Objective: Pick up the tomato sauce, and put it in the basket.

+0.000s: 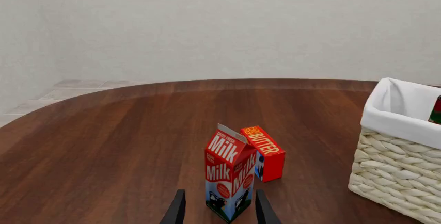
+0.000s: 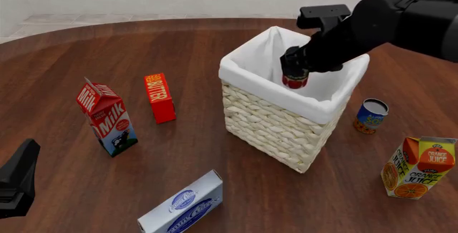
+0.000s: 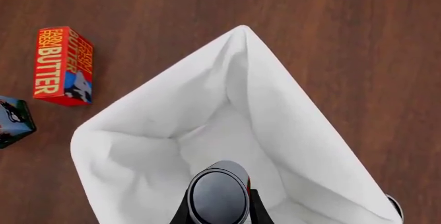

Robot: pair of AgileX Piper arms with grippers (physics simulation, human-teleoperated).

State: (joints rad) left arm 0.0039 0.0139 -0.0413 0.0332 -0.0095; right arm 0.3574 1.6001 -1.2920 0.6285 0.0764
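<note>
The tomato sauce (image 2: 295, 79), a small red-labelled can with a silver top (image 3: 218, 195), hangs just inside the mouth of the basket (image 2: 279, 131). My right gripper (image 2: 295, 65) is shut on the can from above, its dark fingers (image 3: 253, 207) on either side of the can in the right wrist view. Below the can lies the basket's white lining (image 3: 172, 110). A sliver of the can (image 1: 436, 110) shows over the basket rim (image 1: 396, 123) in the left wrist view. My left gripper (image 1: 220, 213) is open and holds nothing, low at the table's near left (image 2: 18, 182).
A milk carton (image 2: 107, 117) stands ahead of the left gripper, a red butter box (image 2: 160, 97) beyond it. A blue-labelled can (image 2: 370, 116) and an orange juice carton (image 2: 419, 168) stand right of the basket. A white and blue box (image 2: 182, 203) lies at the front.
</note>
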